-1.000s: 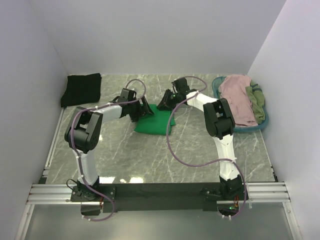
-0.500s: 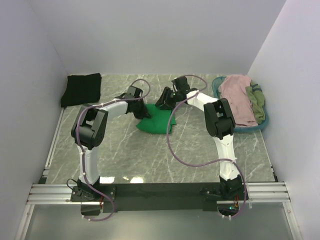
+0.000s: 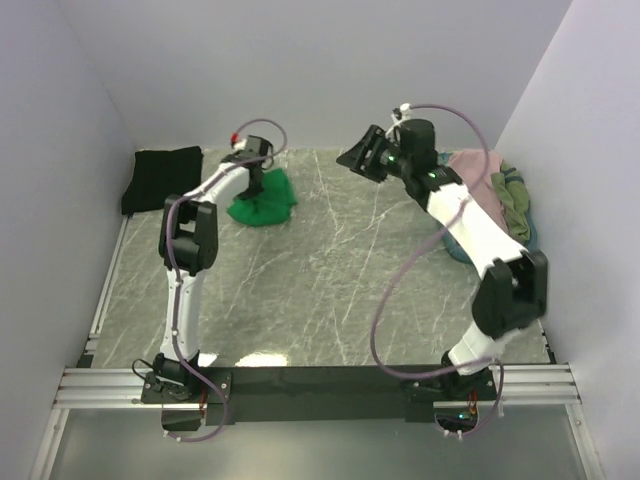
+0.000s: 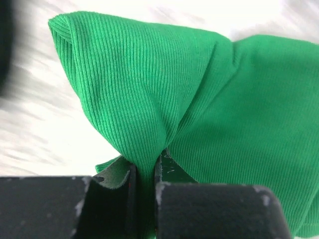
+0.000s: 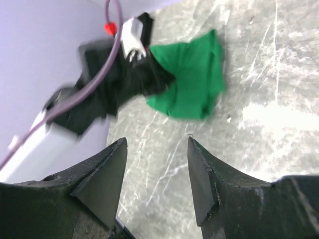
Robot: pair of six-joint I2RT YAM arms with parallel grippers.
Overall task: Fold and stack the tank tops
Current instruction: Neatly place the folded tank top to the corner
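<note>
**Tabletop** (image 3: 330, 290): grey marble, walled at 9, 12 and 3 o'clock, with the arm bases along the 6 o'clock edge. A wide stretch of marble lies between the green top and the basket.

**Green tank top** (image 3: 265, 203): bunched heap at 11 o'clock, close to the far edge. One ribbed fold is pinched up.

**Left end effector** (image 4: 144, 184): clamped together on that green fold, with cloth squeezed between the two black fingers. It sits at the heap's 10 o'clock side.

**Black tank top** (image 3: 162, 178): flat folded square in the 10 o'clock corner, its left edge at the wall. It is near the green heap but not touching it.

**Right end effector** (image 5: 157, 142): fingers apart and holding nothing, with bare marble showing between them. It is raised near the far edge at 1 o'clock, well apart from the green top.

**Teal basket** (image 3: 533, 228): at 2 o'clock against the right wall, partly behind the right arm.

**Pink tank top** (image 3: 472, 162): draped over the basket's far rim.

**Olive tank top** (image 3: 512, 197): beside the pink one, in the basket.
</note>
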